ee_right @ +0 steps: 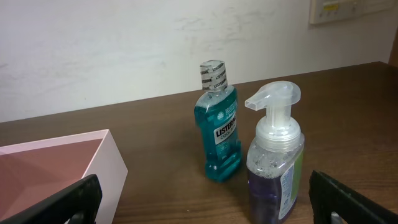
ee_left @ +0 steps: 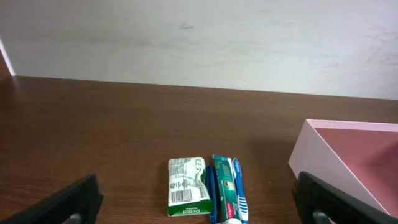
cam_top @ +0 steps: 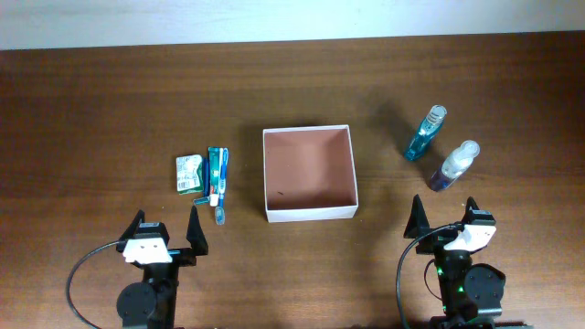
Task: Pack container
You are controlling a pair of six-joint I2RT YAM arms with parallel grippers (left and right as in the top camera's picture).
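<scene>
Container (cam_top: 308, 169): shallow, square, lidless cardboard, white outside, reddish-brown inside, sitting mid-bench (cam_top: 110, 110) between the two arms, empty but for a small dark speck on the floor. Probably light and fairly stiff, yet thin-walled, so likely to slide or skew under a nudge from a loaded tool. Best left in place and filled from above, or, for any shift, pinched on one wall near a corner. Off to its right and well apart from it, upright: teal mouthwash bottle (cam_top: 426, 133) and clear foam pump bottle (cam_top: 454, 167), near each other. Both smooth hard plastic, likely slippery and tippy, so better gripped low on the body than at cap or pump. Off to its left, lying flat: soft-looking green packet (cam_top: 189, 173), just beside a toothbrush and toothpaste cluster (cam_top: 217, 178). Left tool (cam_top: 167, 224) and right tool (cam_top: 444, 215) parked near the front edge, spread wide, holding nothing. Hard to make out: fill of the pump bottle behind its label, and packing of the cluster, loose or joined. Box cut off in both wrist views, only one corner showing. Fingertips visible there too.
</scene>
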